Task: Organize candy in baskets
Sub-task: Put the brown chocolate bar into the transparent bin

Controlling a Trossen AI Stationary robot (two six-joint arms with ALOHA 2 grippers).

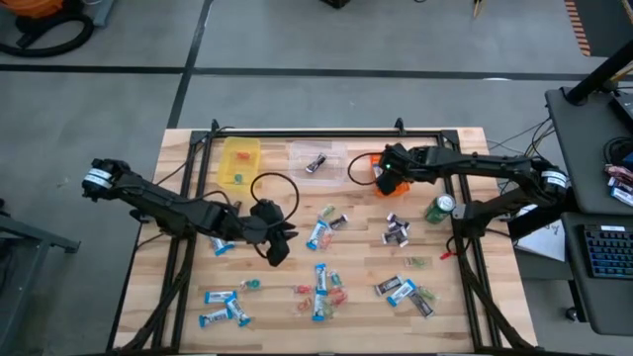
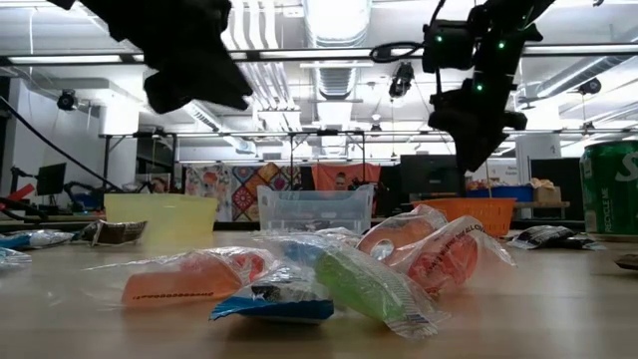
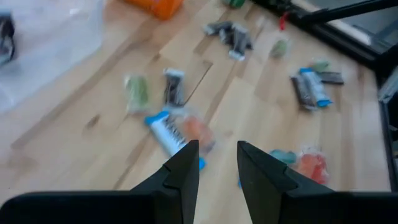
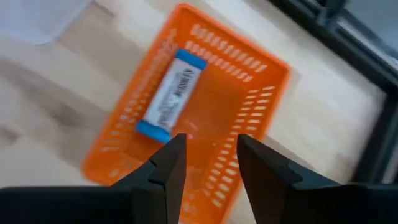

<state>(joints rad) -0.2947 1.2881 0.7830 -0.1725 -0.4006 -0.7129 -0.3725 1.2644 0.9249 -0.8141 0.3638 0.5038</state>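
Three baskets stand in a row at the table's far side: yellow [image 1: 239, 161], clear [image 1: 316, 158] and orange [image 1: 368, 170]. My right gripper [image 4: 211, 155] hangs open above the orange basket [image 4: 205, 106], nothing between its fingers. A blue-and-white bar [image 4: 171, 99] lies flat on that basket's floor. My left gripper [image 3: 217, 165] is open and hovers above the table's middle [image 1: 280, 247], over a blue-and-white bar [image 3: 166, 132] and an orange piece [image 3: 198, 132] lying on the wood. More candy [image 1: 321, 292] is scattered over the near half of the table.
A green can [image 1: 439, 209] stands upright right of the orange basket, next to dark wrapped pieces [image 1: 397, 229]. A dark piece [image 1: 316, 163] lies in the clear basket, a green one [image 1: 237, 178] in the yellow. A black frame [image 1: 326, 132] runs along the far edge.
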